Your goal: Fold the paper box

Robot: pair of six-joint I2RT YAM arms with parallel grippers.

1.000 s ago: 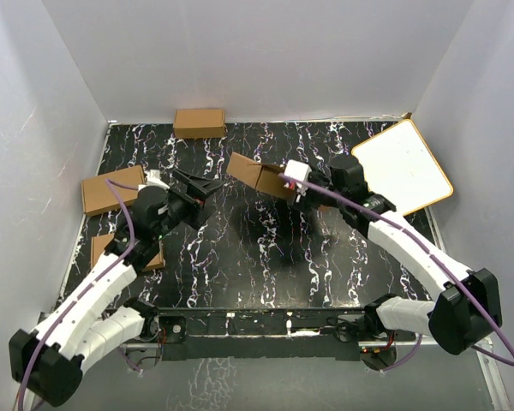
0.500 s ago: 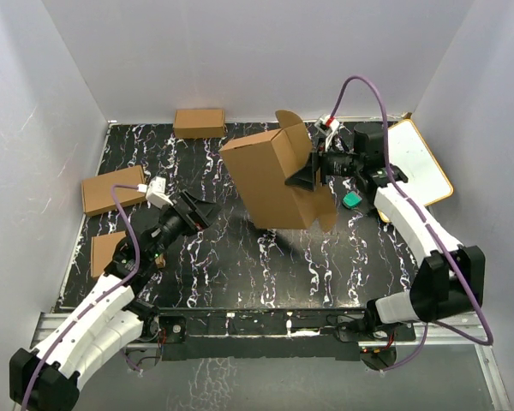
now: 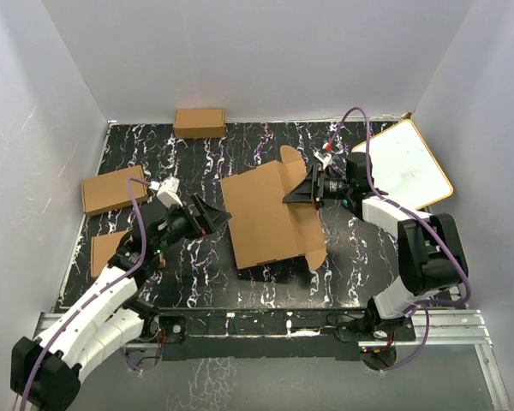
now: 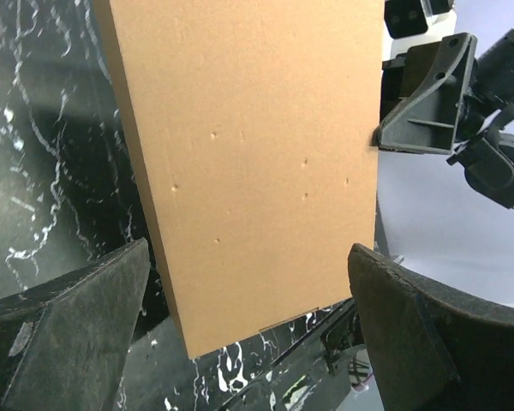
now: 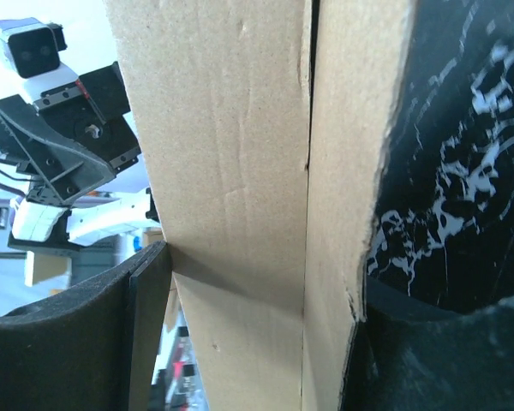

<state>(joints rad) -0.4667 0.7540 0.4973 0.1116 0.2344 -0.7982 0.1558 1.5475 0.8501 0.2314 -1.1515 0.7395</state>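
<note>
Paper box (image 3: 270, 218), held tilted over mid-table (image 3: 360, 265): likely light, stiff, bending only at its creases. Right gripper (image 3: 307, 190) clamps its right edge; left gripper (image 3: 216, 217), jaws wide apart, faces the left edge, the likely second hold.

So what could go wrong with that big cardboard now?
Only the right gripper pinches the paper box, at one edge, so the lifted sheet could slip or swing. The open left gripper is close to the opposite edge and might shove or crumple it rather than catch it.
</note>
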